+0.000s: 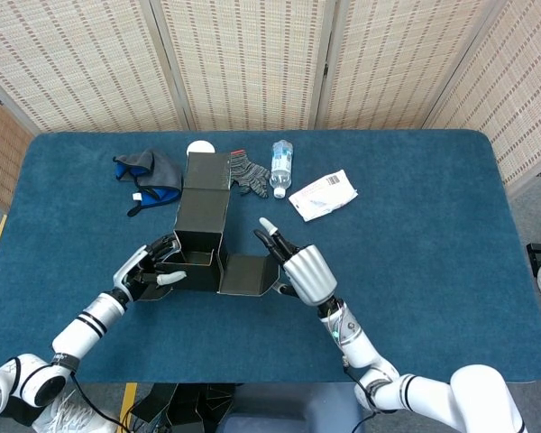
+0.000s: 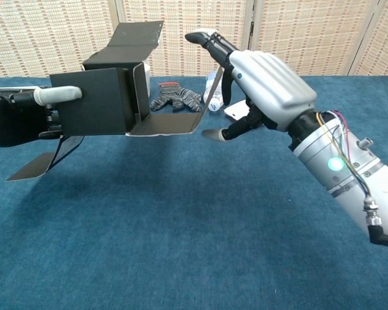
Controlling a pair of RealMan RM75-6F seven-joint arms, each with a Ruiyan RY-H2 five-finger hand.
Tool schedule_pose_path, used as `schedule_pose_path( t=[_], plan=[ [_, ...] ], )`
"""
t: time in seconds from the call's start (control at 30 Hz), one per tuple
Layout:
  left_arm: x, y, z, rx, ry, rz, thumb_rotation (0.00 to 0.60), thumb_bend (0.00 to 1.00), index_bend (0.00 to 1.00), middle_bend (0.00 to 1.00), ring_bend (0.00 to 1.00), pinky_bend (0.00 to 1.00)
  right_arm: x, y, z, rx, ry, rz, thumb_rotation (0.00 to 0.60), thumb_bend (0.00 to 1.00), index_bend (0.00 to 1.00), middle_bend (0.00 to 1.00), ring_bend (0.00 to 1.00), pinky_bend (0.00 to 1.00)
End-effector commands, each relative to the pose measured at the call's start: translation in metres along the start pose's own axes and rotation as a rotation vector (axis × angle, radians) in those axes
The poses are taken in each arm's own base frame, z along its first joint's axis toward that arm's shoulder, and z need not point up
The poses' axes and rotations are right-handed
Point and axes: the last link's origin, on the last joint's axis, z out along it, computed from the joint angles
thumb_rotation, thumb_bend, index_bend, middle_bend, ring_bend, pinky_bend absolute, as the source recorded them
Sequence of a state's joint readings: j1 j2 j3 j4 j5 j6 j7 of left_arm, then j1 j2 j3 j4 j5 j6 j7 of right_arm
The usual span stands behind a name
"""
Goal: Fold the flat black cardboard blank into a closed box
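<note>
The black cardboard box (image 2: 107, 100), half folded with flaps still loose, is lifted above the blue table (image 2: 181, 226). The left hand (image 2: 16, 116) grips its left side, thumb laid flat across the near panel. The right hand (image 2: 262, 77) holds nothing, fingers extended and slightly apart, beside the open right flap (image 2: 168, 124).

Black cardboard box (image 2: 107, 103), partly folded with flaps open, held raised above the table.

staged lab setup, blue-clothed table (image 1: 415, 271), woven folding screens (image 1: 252, 54) behind
</note>
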State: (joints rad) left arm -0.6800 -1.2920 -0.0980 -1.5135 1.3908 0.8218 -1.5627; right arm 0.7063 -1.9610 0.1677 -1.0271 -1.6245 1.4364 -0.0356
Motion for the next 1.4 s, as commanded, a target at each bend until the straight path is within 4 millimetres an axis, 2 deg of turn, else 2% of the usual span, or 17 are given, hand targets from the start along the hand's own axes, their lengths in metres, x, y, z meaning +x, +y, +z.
schedule_pose_path(
  t=[0.03, 0.33, 0.77, 1.4],
  plan=[
    [0.0, 0.002, -0.001, 0.003, 0.003, -0.007, 0.6, 0.1, 0.2, 0.25, 0.63, 0.89, -0.006, -0.005, 0.005, 0.008, 0.017, 0.007, 0.6, 0.0, 0.0, 0.0, 0.56, 1.0],
    [-0.01, 0.001, -0.004, 0.029, -0.031, -0.004, 0.6, 0.09, 0.2, 0.25, 0.63, 0.89, -0.012, -0.019, 0.02, 0.041, 0.098, 0.0, 0.6, 0.0, 0.0, 0.0, 0.55, 1.0],
    [-0.012, -0.01, 0.0, 0.025, -0.06, 0.112, 0.6, 0.09, 0.19, 0.25, 0.63, 0.89, -0.014, -0.032, 0.04, 0.116, 0.087, -0.022, 0.6, 0.0, 0.0, 0.0, 0.55, 1.0],
    [-0.014, -0.033, 0.01, 0.031, -0.065, 0.231, 0.6, 0.1, 0.18, 0.23, 0.63, 0.89, -0.031, -0.033, 0.044, 0.213, -0.065, -0.091, 0.6, 0.0, 0.0, 0.04, 0.61, 1.0]
  ],
)
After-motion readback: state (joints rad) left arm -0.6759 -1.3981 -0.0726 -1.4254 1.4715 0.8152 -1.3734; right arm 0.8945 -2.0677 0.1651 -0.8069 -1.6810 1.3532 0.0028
